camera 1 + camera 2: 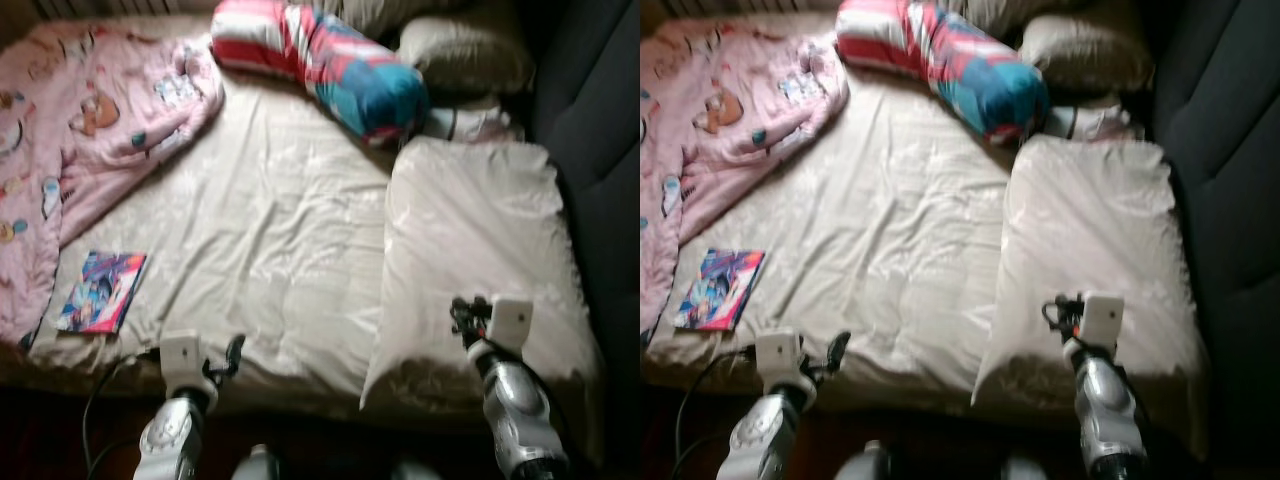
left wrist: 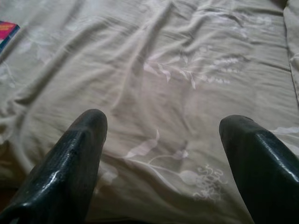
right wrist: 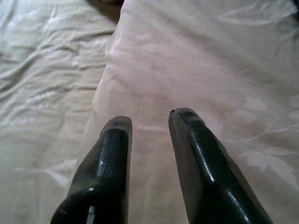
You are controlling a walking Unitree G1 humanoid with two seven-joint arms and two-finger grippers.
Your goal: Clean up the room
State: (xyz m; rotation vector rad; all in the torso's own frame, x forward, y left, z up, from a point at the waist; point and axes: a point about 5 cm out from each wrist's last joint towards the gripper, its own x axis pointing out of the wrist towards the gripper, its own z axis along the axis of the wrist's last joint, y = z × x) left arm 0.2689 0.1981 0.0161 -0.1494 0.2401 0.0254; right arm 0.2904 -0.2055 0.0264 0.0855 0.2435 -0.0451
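A bed with a wrinkled beige sheet lies before me. On its front left corner rests a colourful book, its corner also showing in the left wrist view. A pink cartoon blanket is bunched over the bed's left side. My left gripper hovers at the bed's front edge, open wide over bare sheet. My right gripper is over the near end of a large beige pillow, open by a narrow gap with nothing in it.
A red, white and blue striped bolster lies along the far side of the bed, with a tan pillow and a small white item beside it. Dark upholstery borders the bed on the right.
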